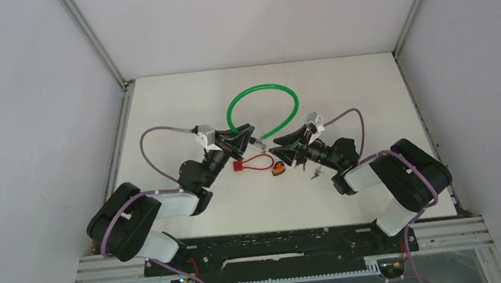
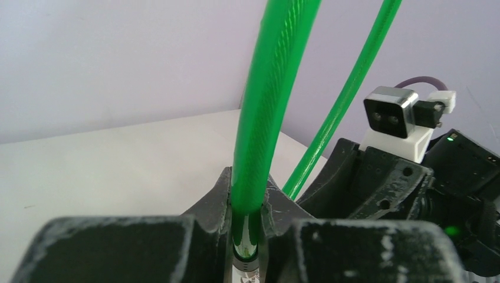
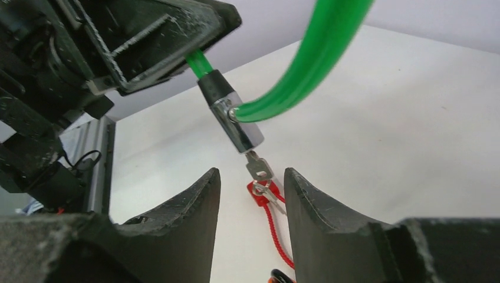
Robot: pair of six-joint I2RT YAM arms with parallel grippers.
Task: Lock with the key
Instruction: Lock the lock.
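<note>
Out in the middle of the worktop, well clear of all four edges, the green cable lock (image 1: 262,101) sits with its loop arching toward the far edge; the left claw (image 2: 246,206) is clamped tight on the cable just behind the lock barrel (image 3: 236,118), which points at the other arm; the key (image 3: 258,167) is in the barrel's end, with a red cord (image 3: 272,221) trailing from its ring down to the table; the right claw (image 3: 252,183) is partly open with nothing in it, and the key head sits roughly between its fingertips, though I can't tell if anything's touching; so the step looks like grab the key and twist; my two cents: go in a touch further so the pads land on the flat head rather than the ring, close square on the flats, then roll the wrist around the barrel's own axis or the key will probably bind; the left side is gripping round cable, so the barrel could spin along with the key; keep the cord out of the jaws; the cable's other end looks seated in the barrel's side, but I'd want it fully home first.
</note>
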